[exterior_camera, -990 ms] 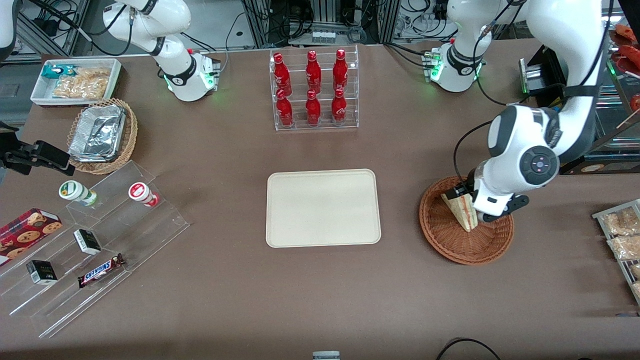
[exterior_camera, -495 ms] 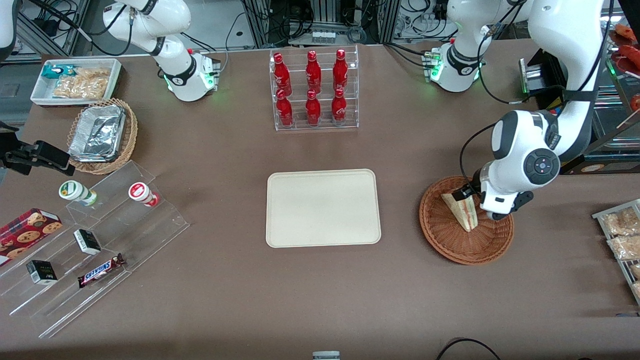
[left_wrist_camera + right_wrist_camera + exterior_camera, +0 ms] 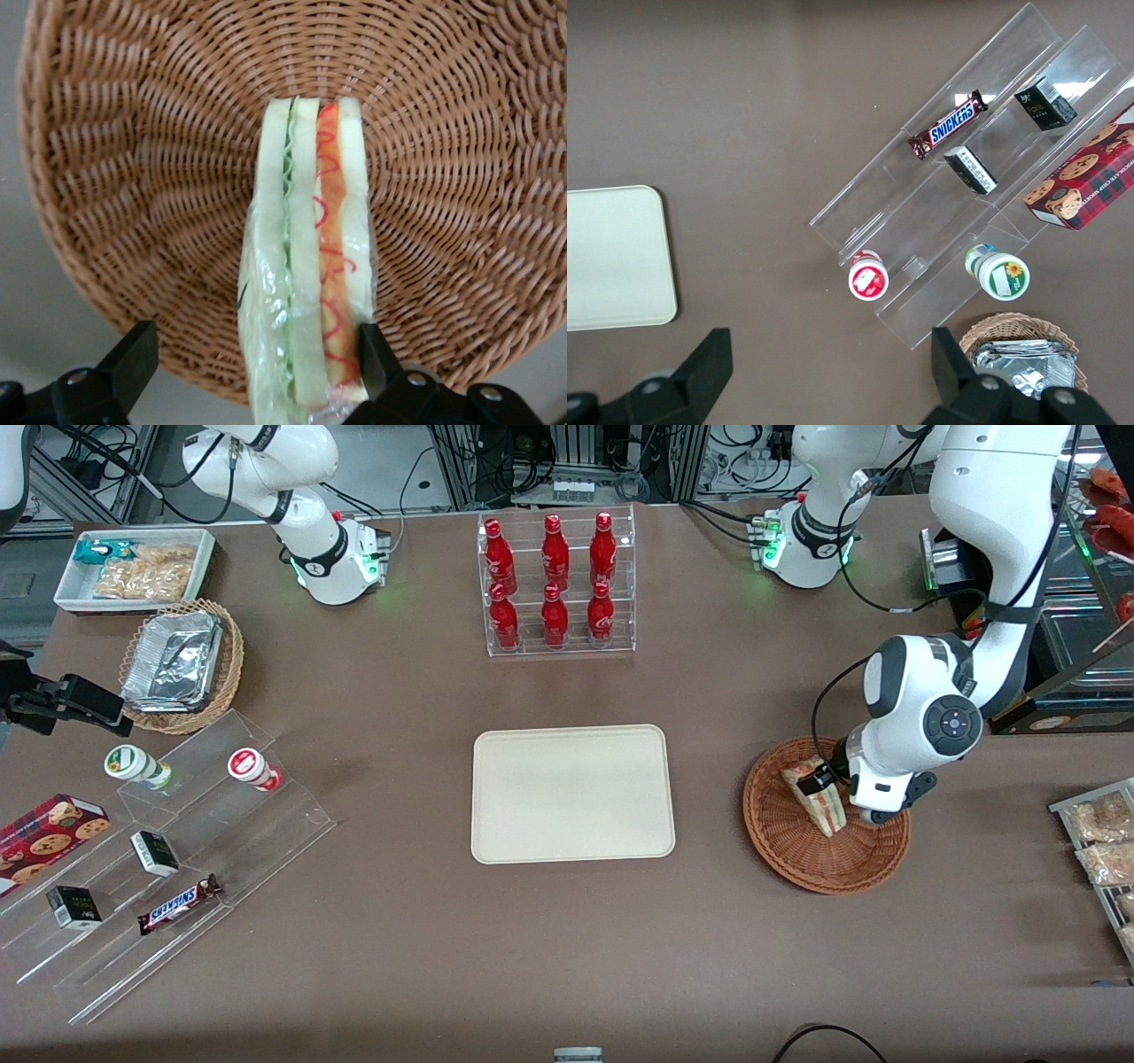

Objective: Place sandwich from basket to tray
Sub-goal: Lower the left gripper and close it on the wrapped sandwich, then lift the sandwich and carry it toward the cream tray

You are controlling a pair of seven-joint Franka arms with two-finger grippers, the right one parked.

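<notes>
The sandwich [image 3: 819, 804] is a clear-wrapped wedge standing on edge in the reddish-brown wicker basket [image 3: 824, 864], toward the working arm's end of the table. In the wrist view its pale bread, green and pink stripes [image 3: 312, 266] run across the basket's weave [image 3: 151, 177]. My left gripper [image 3: 831, 788] [image 3: 252, 363] is down in the basket and open, straddling the sandwich's thick end. One finger [image 3: 376, 350] touches the wrap; the other [image 3: 133, 354] stands apart with a gap. The cream tray [image 3: 571, 793] lies bare at the table's middle.
A clear rack of red bottles [image 3: 556, 584] stands farther from the camera than the tray. Bagged snacks [image 3: 1099, 837] lie at the working arm's table edge. Toward the parked arm's end are a clear stepped stand [image 3: 177, 850], a foil-filled basket [image 3: 177, 664] and a white bin [image 3: 137, 571].
The wrist has shifted a little toward the tray and settled over the sandwich, with a finger now showing against the wedge. The sandwich stays in the basket.
</notes>
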